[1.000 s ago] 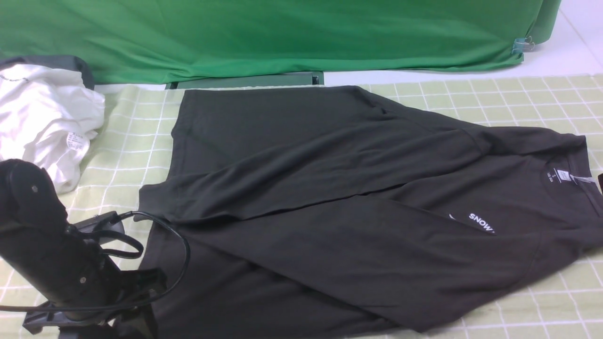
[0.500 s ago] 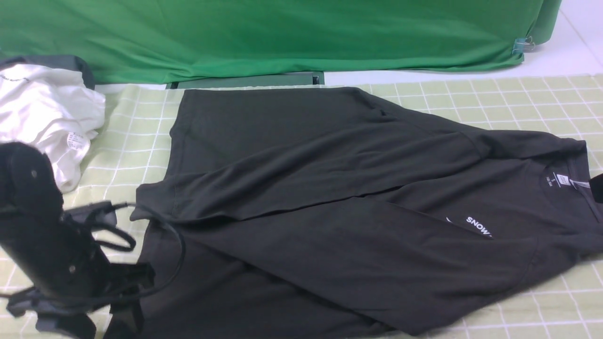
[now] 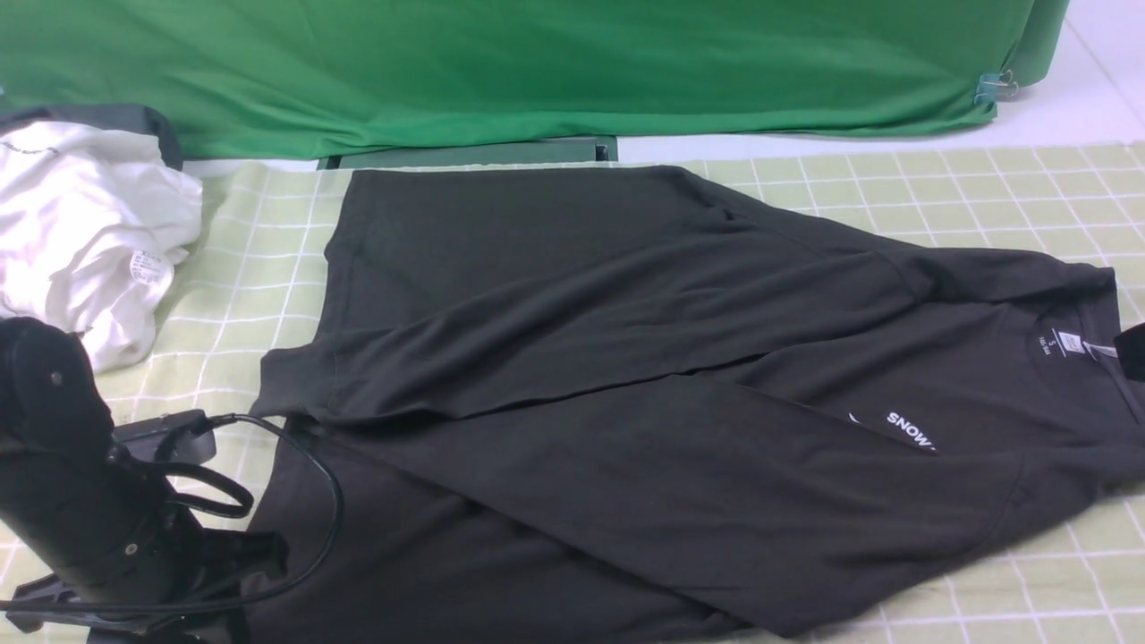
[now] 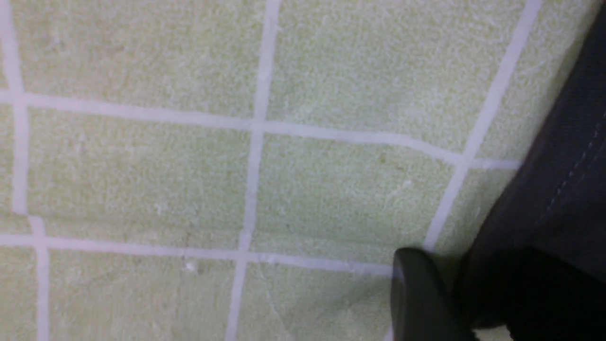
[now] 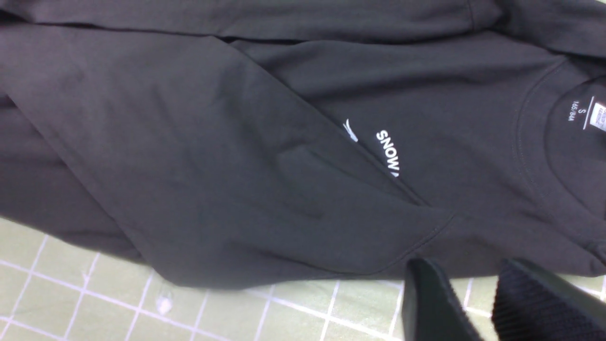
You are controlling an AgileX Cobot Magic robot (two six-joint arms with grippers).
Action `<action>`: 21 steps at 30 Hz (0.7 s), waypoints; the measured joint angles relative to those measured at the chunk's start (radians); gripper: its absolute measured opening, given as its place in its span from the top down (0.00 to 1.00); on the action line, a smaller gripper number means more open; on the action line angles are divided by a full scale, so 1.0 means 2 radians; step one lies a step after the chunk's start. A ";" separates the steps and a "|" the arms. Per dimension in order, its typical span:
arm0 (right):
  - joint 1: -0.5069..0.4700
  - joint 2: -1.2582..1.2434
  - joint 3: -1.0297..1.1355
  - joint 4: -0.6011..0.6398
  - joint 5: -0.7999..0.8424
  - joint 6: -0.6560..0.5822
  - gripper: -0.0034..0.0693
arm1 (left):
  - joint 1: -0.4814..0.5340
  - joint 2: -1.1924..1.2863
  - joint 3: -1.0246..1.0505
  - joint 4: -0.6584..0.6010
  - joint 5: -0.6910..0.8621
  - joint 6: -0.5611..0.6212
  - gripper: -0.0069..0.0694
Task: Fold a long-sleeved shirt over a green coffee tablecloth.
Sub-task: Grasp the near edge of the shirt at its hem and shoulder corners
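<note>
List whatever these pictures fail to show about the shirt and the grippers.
- Chest print: front and right wrist views, only "SNOW" shows; a folded sleeve covers the rest.
- White neck tag: too small to read in front view; cut by the right wrist view's edge.
- Left gripper: left wrist view shows both fingers; dark shirt fabric hides whether it grips.

Dark shirt spread on pale-green gridded tablecloth

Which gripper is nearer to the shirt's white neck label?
Right. The right gripper is at the shirt's collar end, near the neck label; the left gripper is at the opposite hem.
</note>
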 joint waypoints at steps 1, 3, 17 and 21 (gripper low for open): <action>0.000 0.000 0.000 0.002 0.000 0.000 0.67 | 0.000 0.001 -0.003 -0.007 0.003 0.008 0.69; 0.000 0.000 0.001 0.007 0.000 0.000 0.66 | 0.000 0.002 -0.008 -0.014 0.008 0.017 0.74; 0.208 0.133 0.100 -0.032 -0.081 -0.036 0.40 | -0.001 -0.065 -0.031 -0.031 0.029 0.030 0.88; 0.266 0.207 0.100 -0.099 -0.100 -0.019 0.33 | -0.001 -0.068 -0.031 -0.031 0.031 0.035 0.88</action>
